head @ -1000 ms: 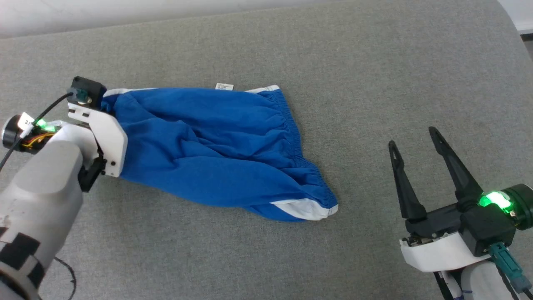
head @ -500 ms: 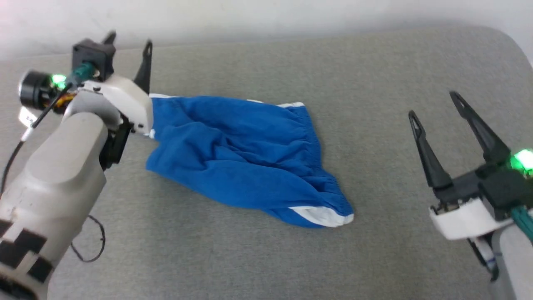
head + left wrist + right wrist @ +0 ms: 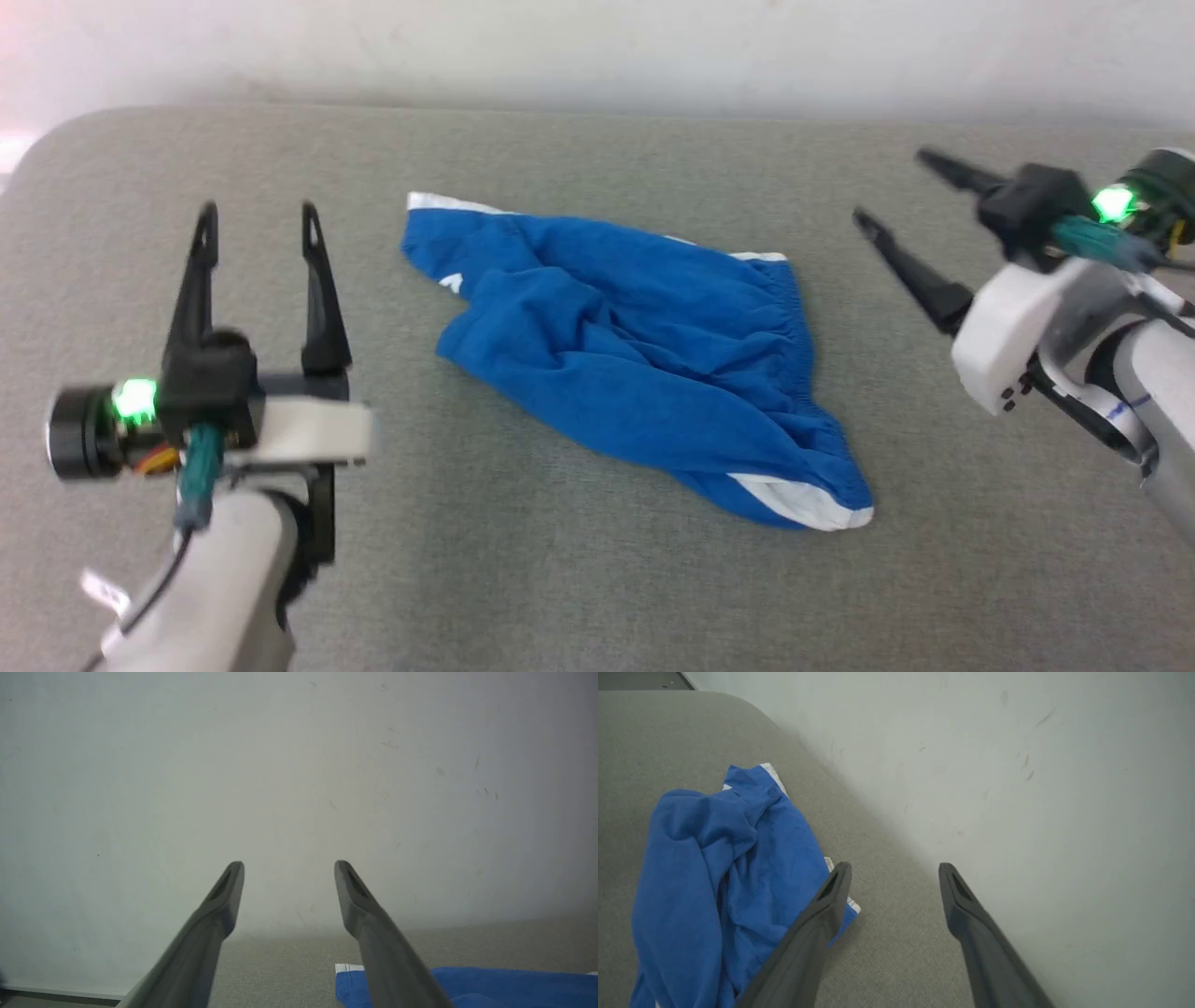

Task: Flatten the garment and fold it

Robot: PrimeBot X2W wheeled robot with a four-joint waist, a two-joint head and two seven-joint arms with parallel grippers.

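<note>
- Though the shorts (image 3: 635, 355) lie spread on the desk (image 3: 597, 597), they are not flat. Loose ridges of cloth cross the middle and the outline is skewed, so flattening looks only partly done.
- Folding has not begun, as I judge it: no clean crease or squared, doubled edge shows.
- Left to do: smooth out the wrinkles, square up the legs, then fold.
- The shorts sit at the centre of the head view, with the gathered waistband (image 3: 810, 373) toward 3 o'clock and the leg ends toward 10 o'clock. A white stripe (image 3: 803, 501) shows at 5 o'clock and white edging at 11 o'clock.
- The left end effector (image 3: 257, 219) hangs at 8 o'clock in the head view, fingers apart and holding nothing, clear of the cloth.
- The right end effector (image 3: 889, 185) is at 2 o'clock, fingers also apart and empty. It is near the waistband, not touching it.
- Count: one pair of shorts, one desk, two end effectors with two fingers each, one small white logo (image 3: 451, 283).
</note>
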